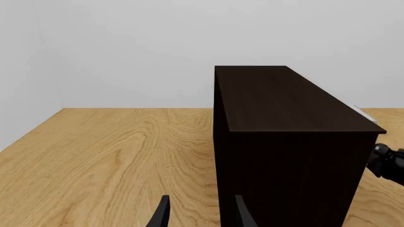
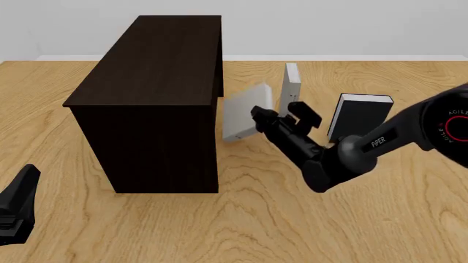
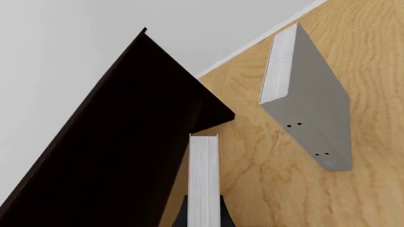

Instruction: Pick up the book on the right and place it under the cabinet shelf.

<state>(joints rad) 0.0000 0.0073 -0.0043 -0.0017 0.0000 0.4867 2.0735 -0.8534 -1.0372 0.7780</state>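
Front view: right gripper (image 2: 257, 125) clamping grey book (image 2: 241, 118), carrying it beside cabinet shelf (image 2: 153, 82); placing underneath pending; left gripper (image 1: 200, 213) idling, parted.

A bare simulated test scene – a light wood-grain surface (image 2: 241, 219) meeting plain pale grey walls (image 1: 158, 47) with a white baseboard (image 2: 329, 57) – no room furnishings mark it otherwise.

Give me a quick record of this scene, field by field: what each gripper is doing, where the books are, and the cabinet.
right gripper: shut on a grey book, held tilted beside the cabinet's right side
left gripper: open, holding nothing, near the cabinet's left front
cabinet: dark, standing on the table
second grey book: upright, behind the held one
black book: upright, right of both
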